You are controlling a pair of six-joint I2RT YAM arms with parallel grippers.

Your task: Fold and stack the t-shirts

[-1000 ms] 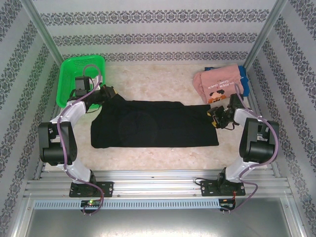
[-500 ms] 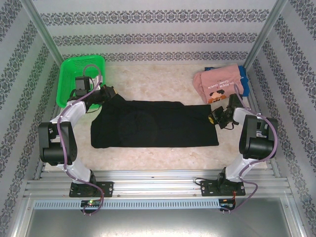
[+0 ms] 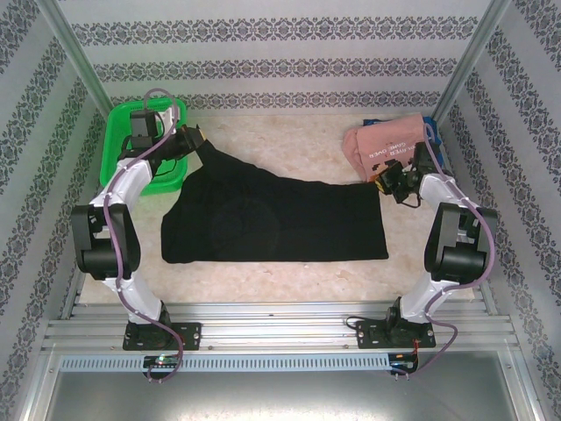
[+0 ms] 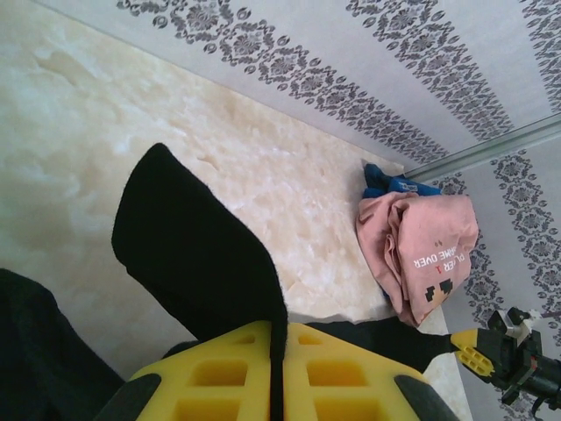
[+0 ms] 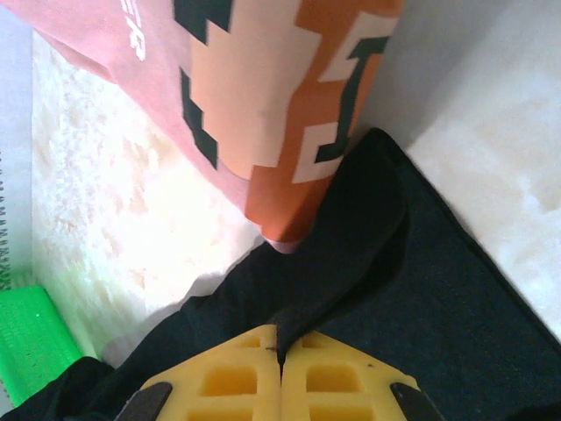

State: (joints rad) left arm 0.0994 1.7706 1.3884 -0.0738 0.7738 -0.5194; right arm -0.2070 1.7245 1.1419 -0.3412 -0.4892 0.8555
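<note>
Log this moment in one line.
left fingers: shut on black t-shirt far-left corner | right fingers: shut on far-right corner | body: flat on table

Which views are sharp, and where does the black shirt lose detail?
Top external: even light, sharp, but the black t-shirt is a flat dark patch, folds hardly visible. Left wrist: wall pattern crisp, yellow fingers near the lens soft. Right wrist: the pink t-shirt's print looks slightly soft.

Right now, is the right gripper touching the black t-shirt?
Touching. In the right wrist view, the right gripper is shut on a fold of the black t-shirt, the cloth running straight into the seam between its yellow fingers.
</note>
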